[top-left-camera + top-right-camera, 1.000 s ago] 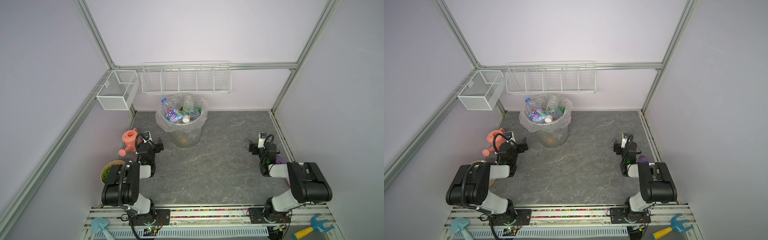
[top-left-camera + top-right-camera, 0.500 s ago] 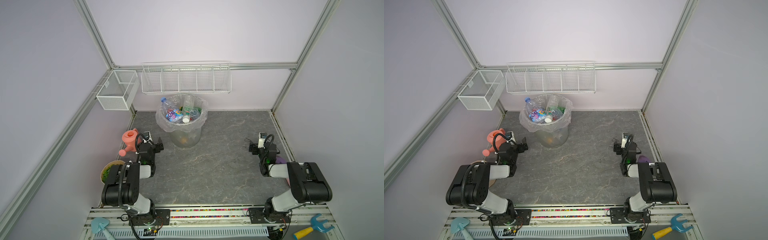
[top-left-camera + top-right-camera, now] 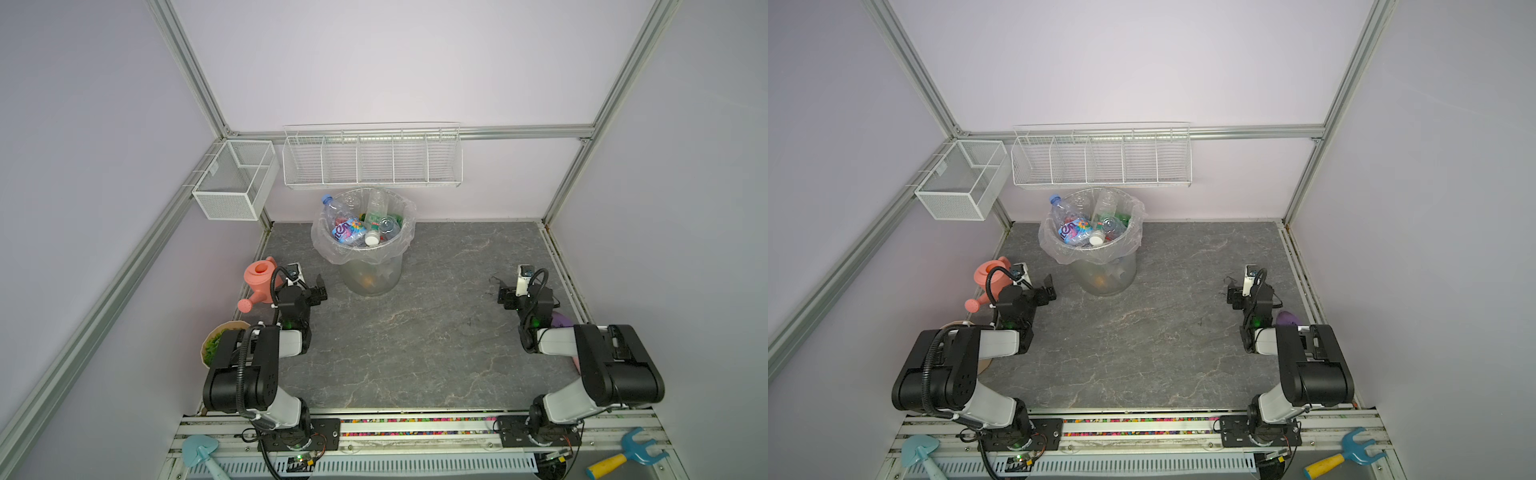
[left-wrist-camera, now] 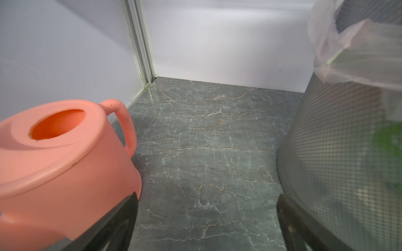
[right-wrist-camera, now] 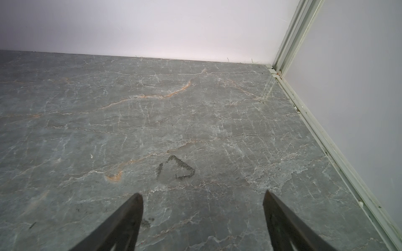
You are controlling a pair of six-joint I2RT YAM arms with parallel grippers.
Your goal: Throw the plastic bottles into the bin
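Pink watering can [image 3: 261, 277] near plant pot [image 3: 211, 344]; mesh basket [image 3: 233, 183] and wire shelf [image 3: 372, 161] on walls.

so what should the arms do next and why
Likely just park and finish: the plastic bottles seem all in the bin, none shows on the table, and the left end effector and right end effector are open, empty.

You can't count the plastic bottles [image 3: 349, 230]: those low in the bin [image 3: 370, 274] are mere blurs behind its grey wall. The left arm [image 3: 266, 349] hides half the plant pot [image 3: 226, 324], the right arm [image 3: 582, 353] most of a purple thing [image 3: 561, 321]. The left wrist view cuts off the watering can [image 4: 65, 163].
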